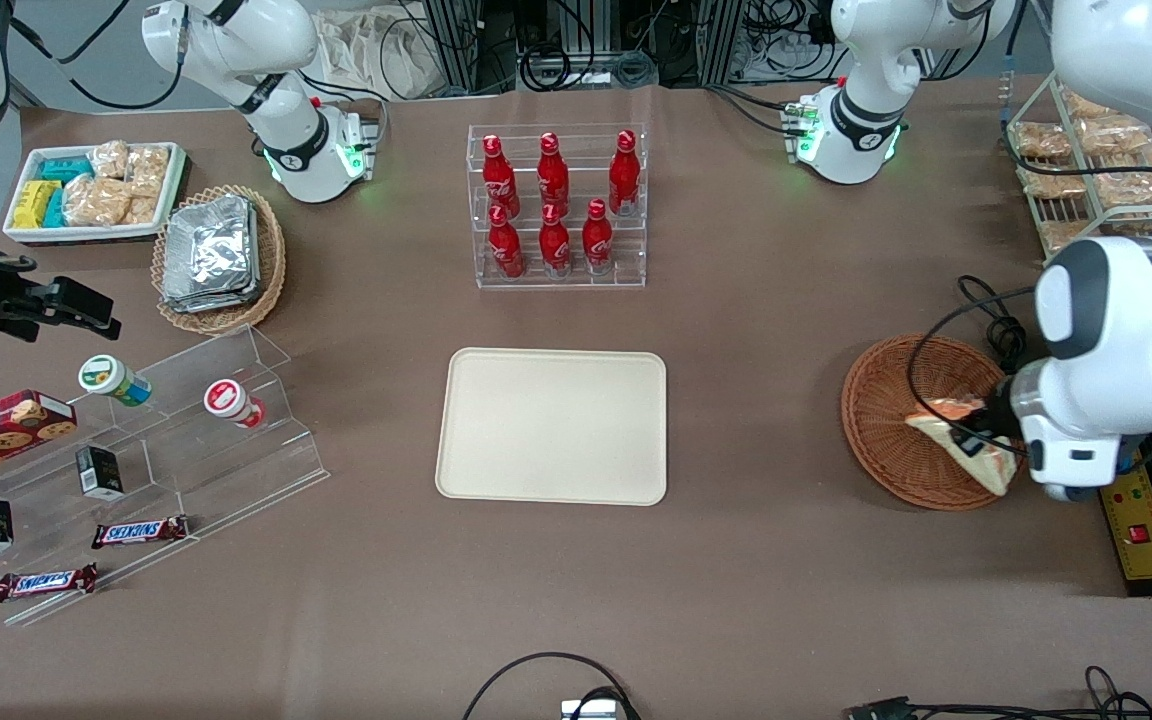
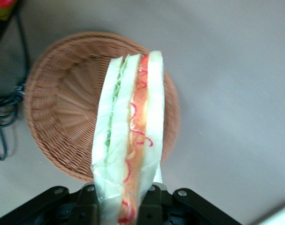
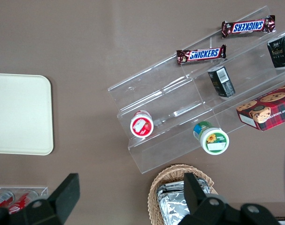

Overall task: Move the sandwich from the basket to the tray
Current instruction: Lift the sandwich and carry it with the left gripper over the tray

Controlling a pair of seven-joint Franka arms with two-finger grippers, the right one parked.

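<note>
Gripper (image 2: 119,199) closed on the sandwich (image 2: 130,136), fingers (image 2: 88,206) pinching its wrapped end, sandwich lifted above the basket (image 1: 896,425) near the table's working-arm edge, tray (image 1: 553,425) bare at the table's centre

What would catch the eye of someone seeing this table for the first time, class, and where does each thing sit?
First, the sandwich, clamped in the left arm's pincer and lifted above the reddish-brown basket at the working arm's end of the table. Next, the big cream tray lying bare mid-table. Just farther from the front camera stands a clear rack of red bottles.
</note>
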